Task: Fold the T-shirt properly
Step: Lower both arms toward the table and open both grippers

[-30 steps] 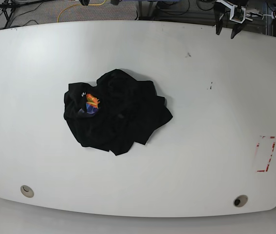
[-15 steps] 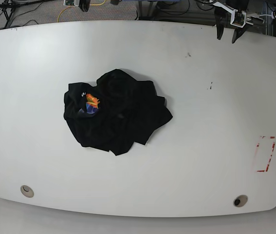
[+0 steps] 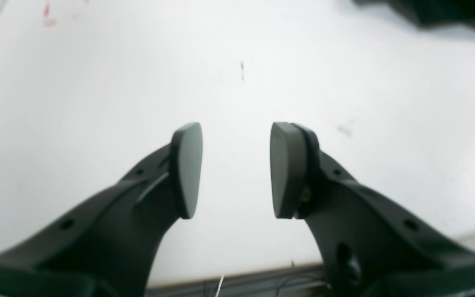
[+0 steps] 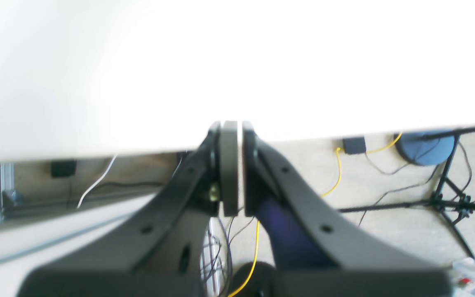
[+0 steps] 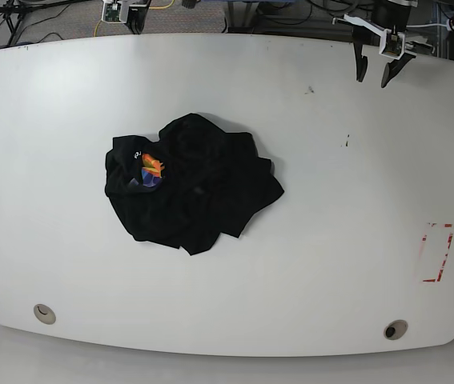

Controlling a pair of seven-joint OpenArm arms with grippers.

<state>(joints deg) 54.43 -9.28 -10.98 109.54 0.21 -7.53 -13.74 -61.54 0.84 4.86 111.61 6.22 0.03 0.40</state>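
Observation:
The T-shirt [image 5: 190,184] lies crumpled in a black heap left of the table's middle, its multicoloured graphic [image 5: 152,170] facing up near its left side. My left gripper [image 5: 373,74] hangs open over the far right of the table, well away from the shirt, with nothing between its fingers. The left wrist view shows the same gripper [image 3: 235,169] with its pads apart and the T-shirt [image 3: 447,14] as a dark blur at the top right. My right gripper [image 4: 233,165] is shut and empty at the table's far edge.
A red tape rectangle [image 5: 437,252] marks the table [image 5: 331,240] near its right edge. Two round holes [image 5: 44,313] [image 5: 395,329] sit near the front edge. Beyond the far edge are cables [image 4: 336,173] and a tripod [image 4: 447,198] on the floor.
The left gripper has come a little forward from the far edge over the table. Part of the right arm has edged into view at the top left. The T-shirt has not moved.

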